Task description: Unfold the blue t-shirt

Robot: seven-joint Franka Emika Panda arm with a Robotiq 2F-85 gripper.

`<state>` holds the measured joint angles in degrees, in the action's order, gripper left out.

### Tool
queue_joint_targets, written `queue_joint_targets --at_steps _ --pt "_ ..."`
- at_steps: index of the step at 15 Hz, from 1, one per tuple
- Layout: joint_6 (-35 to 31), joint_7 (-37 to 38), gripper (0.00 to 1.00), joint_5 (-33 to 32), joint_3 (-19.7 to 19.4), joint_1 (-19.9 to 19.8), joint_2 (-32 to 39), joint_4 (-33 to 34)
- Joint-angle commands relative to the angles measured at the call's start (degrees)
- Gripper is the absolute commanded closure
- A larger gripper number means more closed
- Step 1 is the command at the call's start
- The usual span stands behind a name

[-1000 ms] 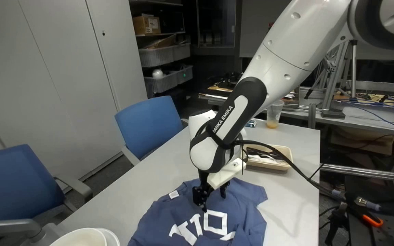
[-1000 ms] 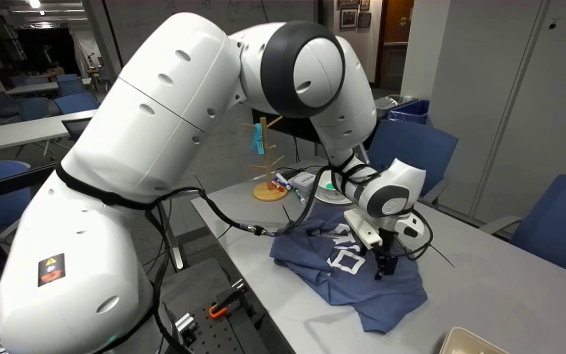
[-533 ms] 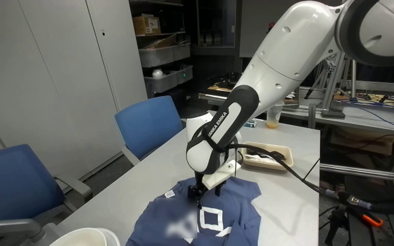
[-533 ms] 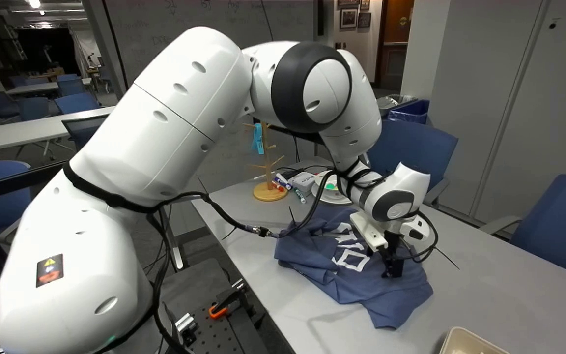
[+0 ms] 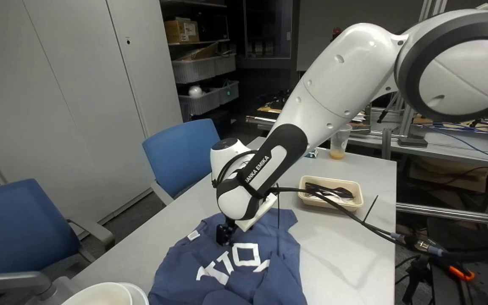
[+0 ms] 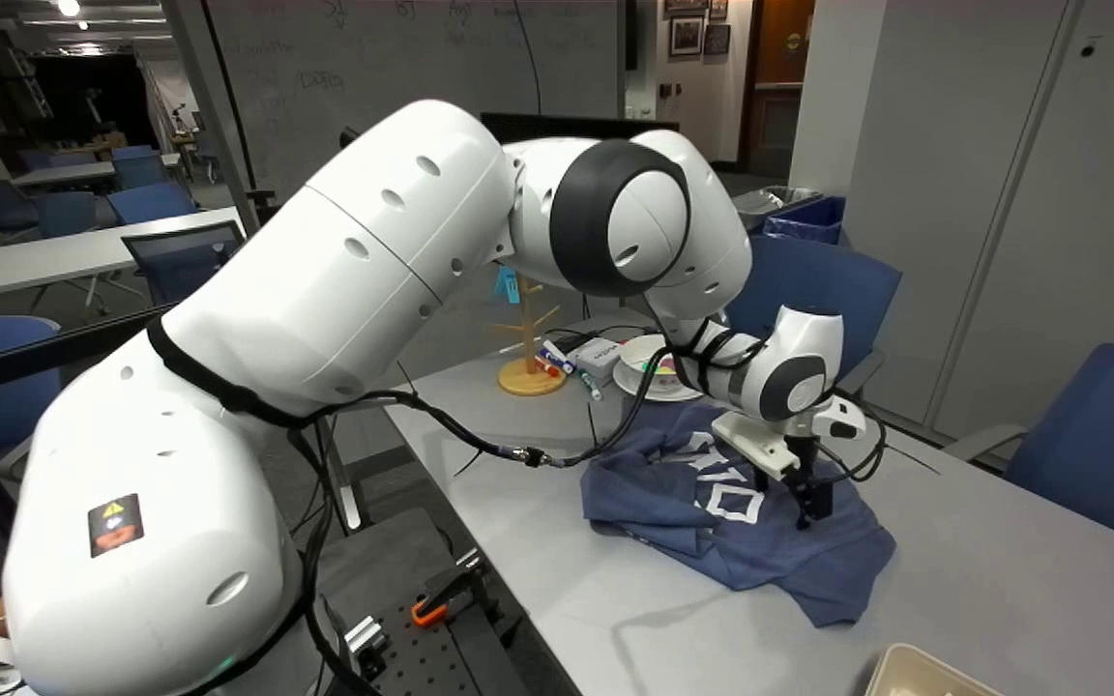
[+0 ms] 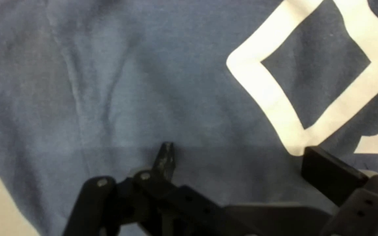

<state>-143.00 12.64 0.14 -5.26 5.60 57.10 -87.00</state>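
Note:
The blue t-shirt (image 5: 244, 284) with white printed letters lies on the grey table in both exterior views (image 6: 808, 570). Its near sleeve is spread out and a white tag shows at the collar. The side away from the sleeve is bunched and folded over. My gripper points down onto the shirt near the square white letter in both exterior views (image 5: 231, 238) (image 6: 787, 501). In the wrist view the gripper (image 7: 238, 150) has its two black fingers wide apart over the cloth (image 7: 176, 91). No cloth is visibly pinched. The fingertips seem to touch the shirt.
A beige tray (image 5: 356, 205) with dark items stands on the table beyond the shirt. White bowls (image 5: 104, 294) are at the other end. A wooden peg stand (image 6: 530, 375), markers and a box (image 6: 600, 356) are near the bowls. Blue chairs (image 5: 184, 154) line the far side.
My gripper has moved across the table toward the chair side, away from the arm's base. The shirt has slid along with it. The fingers look about as far apart as before.

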Motion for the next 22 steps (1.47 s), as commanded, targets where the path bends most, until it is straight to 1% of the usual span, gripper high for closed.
queue_joint_targets --at_steps 1,5,7,8,11,15,16,20,22 --pt "0.36 1.85 0.00 -4.80 -4.07 2.74 7.43 10.70" --pt "-0.30 4.99 0.00 -10.12 -9.14 5.68 11.95 17.75" --pt "-0.58 6.36 0.00 -11.86 -10.66 6.68 12.52 18.86" --pt "-1.02 6.98 0.00 -12.81 -11.37 7.40 11.91 18.11" --pt "-1.56 8.93 0.00 -13.84 -12.23 9.11 6.99 12.21" --pt "0.32 7.32 0.00 -12.72 -10.11 9.36 -2.78 2.17" --pt "0.81 6.56 0.00 -12.62 -9.49 9.26 -5.82 -0.86" --pt "4.08 2.97 0.00 -11.06 -5.03 6.94 -16.91 -11.00" --pt "5.01 2.36 0.00 -10.54 -3.27 5.97 -22.02 -16.55"
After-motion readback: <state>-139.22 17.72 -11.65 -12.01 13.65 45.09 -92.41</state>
